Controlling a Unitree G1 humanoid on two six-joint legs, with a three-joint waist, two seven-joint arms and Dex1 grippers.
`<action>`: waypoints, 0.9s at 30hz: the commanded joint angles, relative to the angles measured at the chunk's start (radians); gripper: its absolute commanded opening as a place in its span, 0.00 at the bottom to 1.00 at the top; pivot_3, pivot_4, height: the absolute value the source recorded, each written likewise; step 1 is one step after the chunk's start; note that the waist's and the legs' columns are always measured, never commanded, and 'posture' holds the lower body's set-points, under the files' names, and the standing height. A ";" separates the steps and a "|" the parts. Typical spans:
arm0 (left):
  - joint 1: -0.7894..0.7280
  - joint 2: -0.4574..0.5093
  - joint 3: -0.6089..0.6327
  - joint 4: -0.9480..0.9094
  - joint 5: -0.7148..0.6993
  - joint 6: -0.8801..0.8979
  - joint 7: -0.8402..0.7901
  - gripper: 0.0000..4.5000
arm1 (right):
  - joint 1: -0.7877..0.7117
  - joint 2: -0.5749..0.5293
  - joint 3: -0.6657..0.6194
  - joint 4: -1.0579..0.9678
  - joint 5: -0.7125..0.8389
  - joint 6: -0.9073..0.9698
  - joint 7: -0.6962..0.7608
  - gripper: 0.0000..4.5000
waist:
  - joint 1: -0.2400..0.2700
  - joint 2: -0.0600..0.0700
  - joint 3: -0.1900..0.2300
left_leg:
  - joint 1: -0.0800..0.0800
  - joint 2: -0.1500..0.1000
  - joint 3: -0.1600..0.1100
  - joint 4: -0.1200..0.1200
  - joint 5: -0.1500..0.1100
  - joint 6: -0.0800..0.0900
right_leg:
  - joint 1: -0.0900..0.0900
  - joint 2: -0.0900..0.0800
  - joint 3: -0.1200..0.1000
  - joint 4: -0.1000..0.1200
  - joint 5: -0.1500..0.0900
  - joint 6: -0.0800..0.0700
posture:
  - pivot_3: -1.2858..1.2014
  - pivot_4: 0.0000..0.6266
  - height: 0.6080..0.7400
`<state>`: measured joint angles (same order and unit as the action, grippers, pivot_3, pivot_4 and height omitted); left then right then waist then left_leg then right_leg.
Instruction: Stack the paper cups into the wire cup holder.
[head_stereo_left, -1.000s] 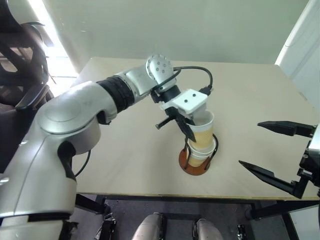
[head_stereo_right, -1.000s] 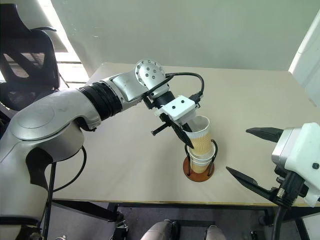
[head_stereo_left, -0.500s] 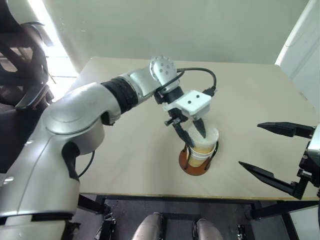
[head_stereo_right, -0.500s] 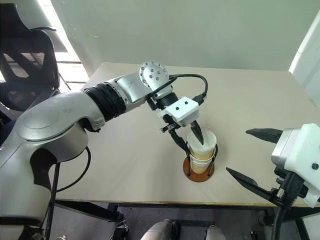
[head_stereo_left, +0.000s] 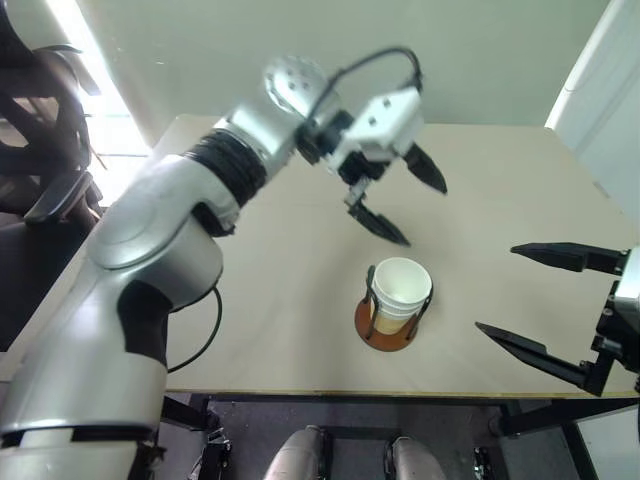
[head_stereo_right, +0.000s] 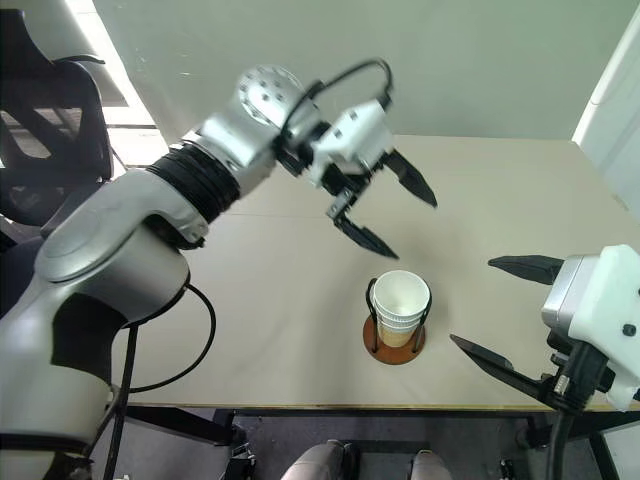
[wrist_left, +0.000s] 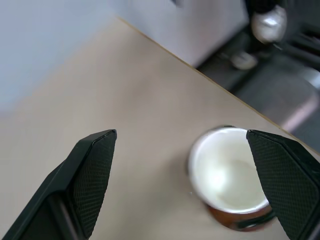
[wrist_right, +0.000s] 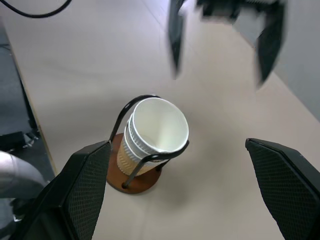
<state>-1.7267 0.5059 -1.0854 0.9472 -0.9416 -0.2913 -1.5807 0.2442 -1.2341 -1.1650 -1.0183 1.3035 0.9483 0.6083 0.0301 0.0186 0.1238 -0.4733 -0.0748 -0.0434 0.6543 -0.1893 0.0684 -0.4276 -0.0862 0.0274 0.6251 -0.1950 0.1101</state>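
paper cups (head_stereo_right: 400, 300) nested in one stack inside the wire cup holder (head_stereo_right: 394, 341), white rims showing one above another, top cup mouth up and empty; holder stands upright on the tan surface (head_stereo_right: 260, 300) near its front edge, reddish-brown disc base flat, black wire loops rising on either side of the stack; in the right wrist view the stack (wrist_right: 152, 132) sits between the loops, top rim about level with the loop tops; left gripper (head_stereo_right: 385, 210) raised above the surface, up and behind the holder, fingers spread wide, released, nothing between them, clear of the cups; left wrist view looks down on the cup mouth (wrist_left: 227, 172) between its two black fingers (wrist_left: 95, 170); right gripper (head_stereo_left: 545, 305) at the right side near the front edge, fingers wide apart, empty, well apart from the holder; office chair (head_stereo_right: 55, 120) off the far left of the surface
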 joint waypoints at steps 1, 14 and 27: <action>-0.001 0.066 0.133 0.028 0.036 0.066 -0.034 0.99 | -0.007 0.026 0.052 0.069 -0.110 -0.059 0.066 0.99 | -0.001 0.000 0.000 | 0.000 0.000 0.000 0.000 0.000 0.000 | 0.000 0.000 0.000 0.000 0.000 0.000 | 0.52 0.24 1.00; 0.391 0.348 0.727 0.074 0.319 0.209 0.216 0.99 | -0.367 0.106 0.601 0.671 -0.587 -0.451 0.156 0.99 | -0.012 0.003 -0.001 | 0.002 0.000 0.000 0.000 0.013 -0.006 | 0.001 0.003 0.001 0.000 0.004 0.003 | 0.52 0.24 1.00; 1.195 0.457 1.372 -0.547 0.282 0.417 0.722 0.99 | -0.725 0.261 0.839 1.106 -0.720 -0.572 0.287 0.99 | -0.016 0.003 -0.001 | 0.006 0.002 -0.004 -0.009 0.021 -0.017 | 0.000 0.009 0.002 0.002 0.009 -0.024 | 0.52 0.24 1.00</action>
<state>-0.5417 0.9588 0.2019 0.5008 -0.6364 0.1071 -0.9170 -0.4519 -0.9686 -0.3273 0.0465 0.6032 0.4142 0.8567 0.0142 0.0212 0.1228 -0.4674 -0.0724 -0.0487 0.6457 -0.1670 0.0499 -0.4275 -0.0773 0.0291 0.6273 -0.1862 0.0838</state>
